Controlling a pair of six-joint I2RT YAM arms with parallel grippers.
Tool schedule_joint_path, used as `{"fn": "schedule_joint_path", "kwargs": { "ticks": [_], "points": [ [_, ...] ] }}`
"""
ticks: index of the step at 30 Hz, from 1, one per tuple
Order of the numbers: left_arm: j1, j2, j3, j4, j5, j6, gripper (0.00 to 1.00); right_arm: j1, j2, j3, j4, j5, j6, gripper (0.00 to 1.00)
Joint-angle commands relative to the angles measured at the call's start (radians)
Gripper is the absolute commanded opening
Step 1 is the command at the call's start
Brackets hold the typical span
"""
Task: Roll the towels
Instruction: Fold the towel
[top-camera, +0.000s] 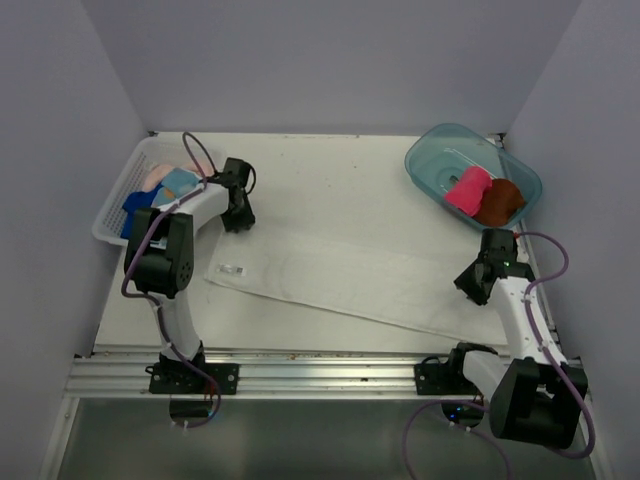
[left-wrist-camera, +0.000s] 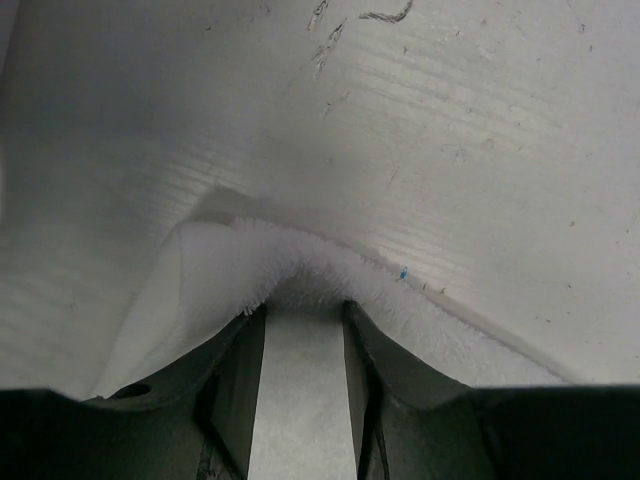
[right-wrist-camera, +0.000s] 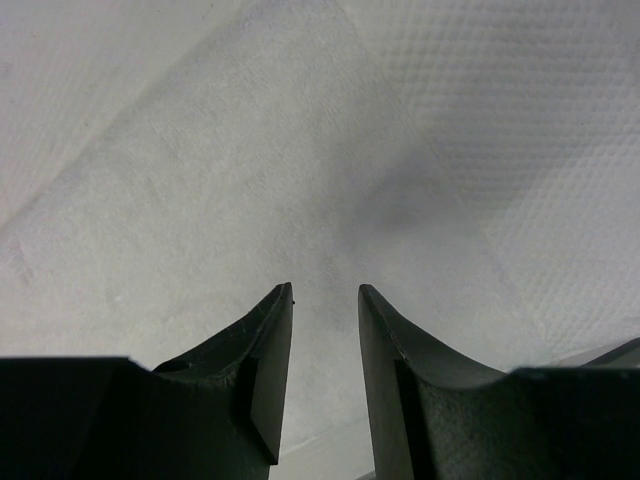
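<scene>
I am worrying the white towel is going to bunch up crooked, because my left pincer and right pincer are both standing open, gripping nothing.

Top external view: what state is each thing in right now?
white towel, spread flat on the table, unrolled.
pink towel, rolled, in the tub.
brown towel, rolled, in the tub beside it.
peach and blue towels, bunched in the basket.
left gripper, at the white towel's lifted edge; grip unclear.
right gripper, open above the white towel.
</scene>
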Motion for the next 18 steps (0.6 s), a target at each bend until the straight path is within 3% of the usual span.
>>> {"fn": "schedule_joint_path", "kwargs": {
  "ticks": [1, 5, 10, 18],
  "points": [
    [0.002, -0.081, 0.022, -0.005, -0.059, 0.009, 0.41, -0.003, -0.048, 0.027, -0.017, -0.024, -0.019, 0.38],
    [0.002, -0.109, 0.013, 0.043, -0.099, 0.061, 0.44, -0.003, -0.032, 0.038, -0.017, -0.007, -0.019, 0.38],
    [0.017, 0.011, 0.079, 0.004, -0.054, 0.08, 0.42, -0.003, -0.017, 0.038, -0.009, -0.01, -0.018, 0.37],
    [0.019, 0.062, 0.087, 0.007, -0.05, 0.065, 0.4, -0.003, -0.035, 0.025, -0.026, -0.007, -0.019, 0.37]
  ]
}}
